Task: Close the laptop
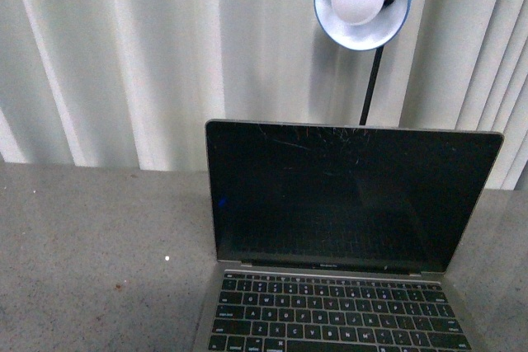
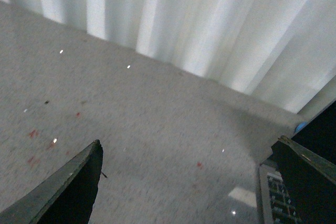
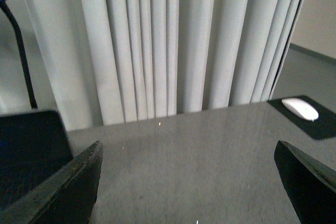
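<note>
From the front, the laptop [image 1: 346,204] stands open on the grey table [image 1: 91,253], a little to my right of centre. Its black screen is upright and scratched, and the rows of black keys run off the near edge of the picture. Behind it hangs a pale curtain [image 1: 124,55], and a blue lamp [image 1: 361,2] with a white bulb looks down over the lid on a thin black stem. Neither of my arms shows here.

My left wrist camera shows what the front one does not: my left gripper [image 2: 188,142], its two dark fingers [image 2: 73,187] spread wide with nothing between them but bare, red-flecked tabletop. Only a sliver of the laptop [image 2: 321,132] appears beside one finger: a dark corner of the screen with a small blue spot, and a few keys below it. The gripper is near the laptop but apart from it.

My right wrist camera shows my right gripper [image 3: 188,145], fingers likewise held wide and holding nothing, over clear table. Part of the dark screen sits beside one finger, with the lamp's stem and a bit of blue shade beyond it. Only this view shows a white mouse [image 3: 300,108] lying on a black mouse pad [image 3: 320,127], well off to the far side from the laptop.
</note>
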